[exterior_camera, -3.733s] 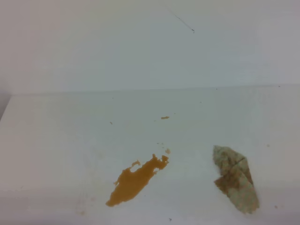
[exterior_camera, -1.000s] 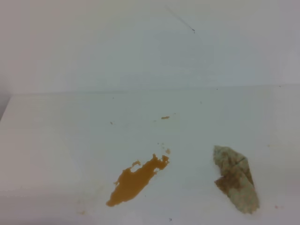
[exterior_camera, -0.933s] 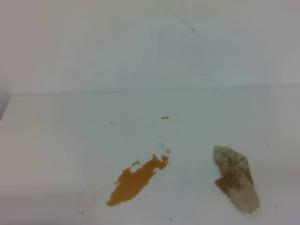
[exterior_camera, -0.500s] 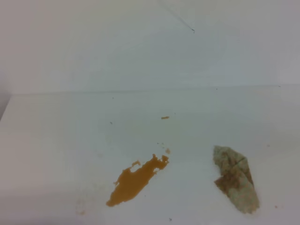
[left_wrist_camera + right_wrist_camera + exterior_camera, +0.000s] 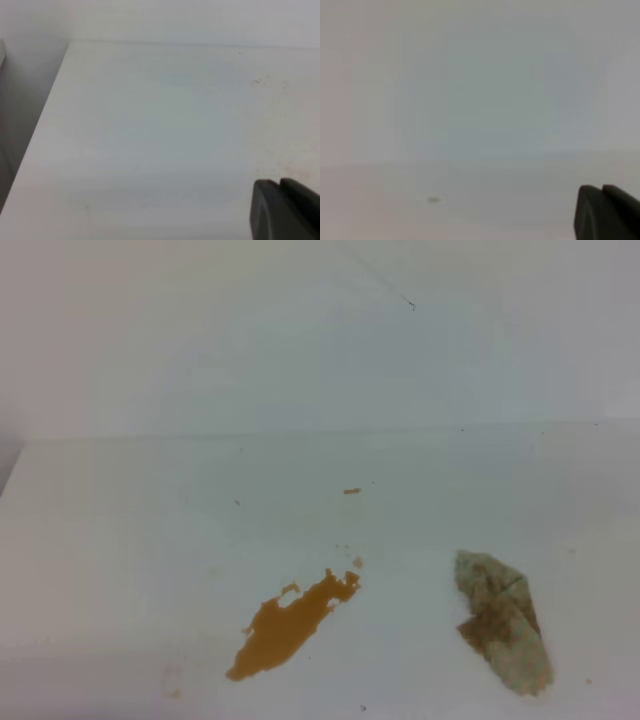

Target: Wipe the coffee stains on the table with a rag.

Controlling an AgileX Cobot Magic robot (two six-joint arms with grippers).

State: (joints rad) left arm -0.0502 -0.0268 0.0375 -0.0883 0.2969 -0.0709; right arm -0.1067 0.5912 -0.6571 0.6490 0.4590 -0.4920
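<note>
Stains (image 5: 290,626) lie on the table (image 5: 120,540), rag (image 5: 502,622) well apart to their right, untouched. Right gripper (image 5: 607,212) is clenched, empty; left gripper (image 5: 285,210) looks closed.

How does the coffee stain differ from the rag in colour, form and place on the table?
The coffee stain is a flat, even orange-brown blotch; the rag is a wrinkled, raised off-white wad with brown patches. The stain slants up to the right; the rag slants down to the right. The stain lies left of the rag, apart from it. Both rest untouched on the white table.
</note>
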